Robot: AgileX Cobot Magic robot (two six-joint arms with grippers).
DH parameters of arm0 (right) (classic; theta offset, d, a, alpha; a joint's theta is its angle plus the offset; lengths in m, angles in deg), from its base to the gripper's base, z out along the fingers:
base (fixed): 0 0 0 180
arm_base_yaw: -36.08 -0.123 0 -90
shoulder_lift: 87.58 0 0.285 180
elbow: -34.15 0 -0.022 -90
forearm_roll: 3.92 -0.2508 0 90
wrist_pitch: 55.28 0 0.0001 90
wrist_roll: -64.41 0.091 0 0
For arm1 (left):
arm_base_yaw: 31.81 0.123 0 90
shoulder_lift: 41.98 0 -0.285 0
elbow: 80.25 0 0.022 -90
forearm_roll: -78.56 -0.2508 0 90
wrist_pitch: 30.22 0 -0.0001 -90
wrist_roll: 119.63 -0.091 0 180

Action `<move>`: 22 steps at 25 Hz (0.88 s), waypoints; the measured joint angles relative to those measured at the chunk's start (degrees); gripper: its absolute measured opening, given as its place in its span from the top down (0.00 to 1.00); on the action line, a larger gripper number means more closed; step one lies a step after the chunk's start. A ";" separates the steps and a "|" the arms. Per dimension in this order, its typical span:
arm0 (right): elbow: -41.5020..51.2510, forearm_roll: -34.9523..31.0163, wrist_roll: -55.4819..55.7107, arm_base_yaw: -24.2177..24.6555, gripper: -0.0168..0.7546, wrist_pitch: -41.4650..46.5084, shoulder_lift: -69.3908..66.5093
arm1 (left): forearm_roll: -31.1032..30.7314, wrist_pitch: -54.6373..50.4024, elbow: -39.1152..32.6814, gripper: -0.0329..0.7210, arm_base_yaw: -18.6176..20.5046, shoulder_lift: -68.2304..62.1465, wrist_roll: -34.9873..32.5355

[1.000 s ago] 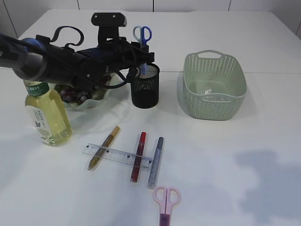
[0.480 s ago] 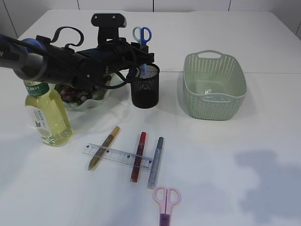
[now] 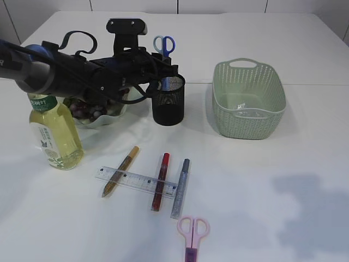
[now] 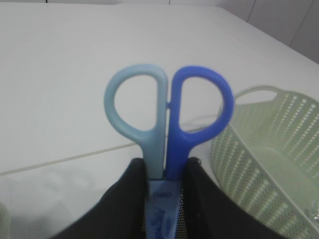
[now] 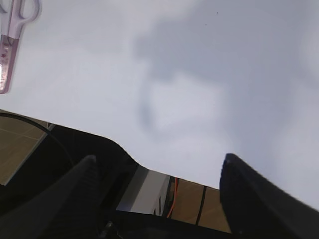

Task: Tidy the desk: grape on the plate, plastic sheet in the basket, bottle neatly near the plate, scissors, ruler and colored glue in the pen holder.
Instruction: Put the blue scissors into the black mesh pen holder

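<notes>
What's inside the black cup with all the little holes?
Blue scissors stick out of the black mesh pen holder, handles up, blades down inside. The left gripper's fingers pinch them just below the handles. The blade tips and anything else inside are hidden.

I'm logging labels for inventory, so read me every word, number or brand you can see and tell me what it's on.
Bottle label: printed characters, too small to read.
Blue scissors blade, between the left gripper's fingers: blue script lettering, too blurred to read.
Clear ruler: graduation marks, numbers not legible.
Pink scissors and the three glue pens: no readable text.
</notes>
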 joint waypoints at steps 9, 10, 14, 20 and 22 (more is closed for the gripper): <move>0.00 0.00 0.00 0.00 0.22 0.00 0.00 | 0.00 0.00 0.00 0.72 0.00 0.00 0.00; 0.00 0.00 0.00 0.00 0.22 0.00 0.00 | 0.00 0.00 0.00 0.72 0.00 0.00 0.00; 0.00 0.00 0.00 0.00 0.22 0.00 0.00 | 0.00 0.00 0.00 0.70 0.00 0.00 0.00; 0.00 0.00 0.00 0.00 0.22 0.00 0.00 | 0.00 0.19 0.00 0.65 0.00 0.00 0.00; 0.00 0.00 0.00 0.00 0.22 0.00 0.00 | 0.00 0.19 0.00 0.64 0.00 0.00 0.00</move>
